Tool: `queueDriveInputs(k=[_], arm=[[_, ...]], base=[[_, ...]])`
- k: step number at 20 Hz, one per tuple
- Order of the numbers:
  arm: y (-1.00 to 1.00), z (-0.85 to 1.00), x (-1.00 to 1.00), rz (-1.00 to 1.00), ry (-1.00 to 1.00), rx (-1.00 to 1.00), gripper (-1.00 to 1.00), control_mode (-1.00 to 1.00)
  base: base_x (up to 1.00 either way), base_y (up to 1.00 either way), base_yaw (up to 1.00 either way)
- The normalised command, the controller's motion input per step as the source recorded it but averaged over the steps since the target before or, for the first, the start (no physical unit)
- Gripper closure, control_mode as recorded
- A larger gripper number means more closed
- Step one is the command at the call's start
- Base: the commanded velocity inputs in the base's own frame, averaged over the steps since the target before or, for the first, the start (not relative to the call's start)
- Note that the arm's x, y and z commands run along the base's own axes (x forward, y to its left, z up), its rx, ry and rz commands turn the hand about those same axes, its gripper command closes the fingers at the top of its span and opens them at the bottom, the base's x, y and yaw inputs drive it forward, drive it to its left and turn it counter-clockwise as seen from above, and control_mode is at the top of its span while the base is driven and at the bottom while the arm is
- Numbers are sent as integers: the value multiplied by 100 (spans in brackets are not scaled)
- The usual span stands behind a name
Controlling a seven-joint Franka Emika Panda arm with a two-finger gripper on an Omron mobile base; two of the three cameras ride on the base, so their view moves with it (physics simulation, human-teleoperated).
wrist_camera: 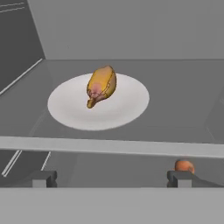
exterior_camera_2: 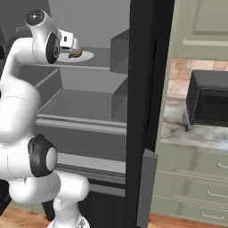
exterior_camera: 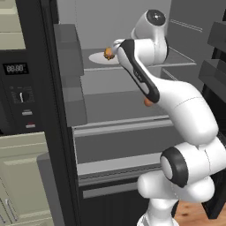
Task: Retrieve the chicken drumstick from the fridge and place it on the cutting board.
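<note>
Drumstick count: one chicken drumstick [wrist_camera: 101, 85], lying on one white plate [wrist_camera: 127, 107] on an upper shelf [wrist_camera: 175, 87] of the open fridge [exterior_camera: 62, 132]. One small orange-red ball [wrist_camera: 184, 165] sits on the shelf below, partly hidden behind a finger. The gripper [wrist_camera: 112, 178] is spread wide and empty, short of the plate. In the base views the arm covers much of the plate.

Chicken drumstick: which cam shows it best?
Hand view: the chicken drumstick lies whole and unobstructed on the white plate, beyond the open gripper. In the left base view it is a small lump beside the arm; in the right base view the hand partly hides it.
</note>
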Motion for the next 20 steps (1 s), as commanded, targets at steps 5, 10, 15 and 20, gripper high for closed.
queueDriveInputs(k=[5, 10, 15, 20], arm=[[6, 0, 34, 0, -1, 0, -100, -100], [8, 0, 37, 0, 0, 0, -100, -100], [7, 0, 38, 0, 1, 0, -100, -100], [6, 0, 36, 0, 3, 0, -100, -100]], base=[[0, 0, 0], [0, 0, 0], [0, 0, 0], [0, 0, 0]])
